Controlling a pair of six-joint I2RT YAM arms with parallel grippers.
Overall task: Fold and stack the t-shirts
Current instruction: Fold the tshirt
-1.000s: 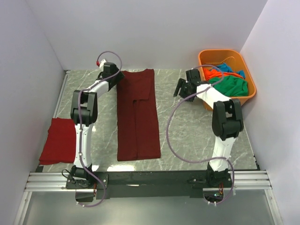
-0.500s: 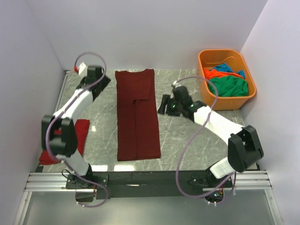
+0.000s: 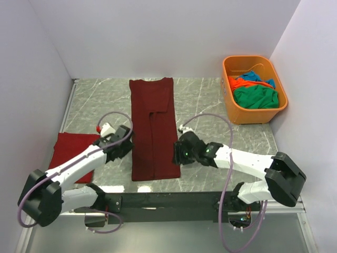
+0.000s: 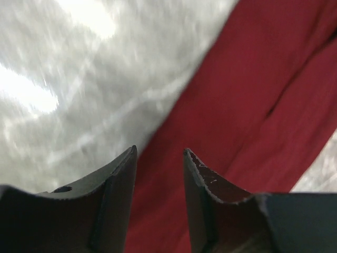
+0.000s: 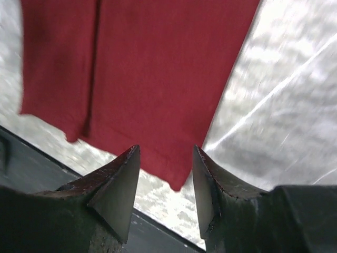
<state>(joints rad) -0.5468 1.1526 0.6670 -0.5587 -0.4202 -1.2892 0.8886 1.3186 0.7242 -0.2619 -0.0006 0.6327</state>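
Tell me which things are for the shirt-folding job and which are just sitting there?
For the job:
- the dark maroon t-shirt, laid out long in the middle
- the folded red t-shirt at the left
- the green t-shirt, orange t-shirt and blue t-shirt, heaped in the tub

Just sitting there:
- the orange tub itself
- the grey marbled table

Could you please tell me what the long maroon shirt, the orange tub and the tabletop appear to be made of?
Maroon shirt: soft matte cloth, lying limp in folded layers.
Tub: probably rigid smooth plastic, given its even moulded rim.
Tabletop: grey, veined and glossy; marble or marble-look laminate.
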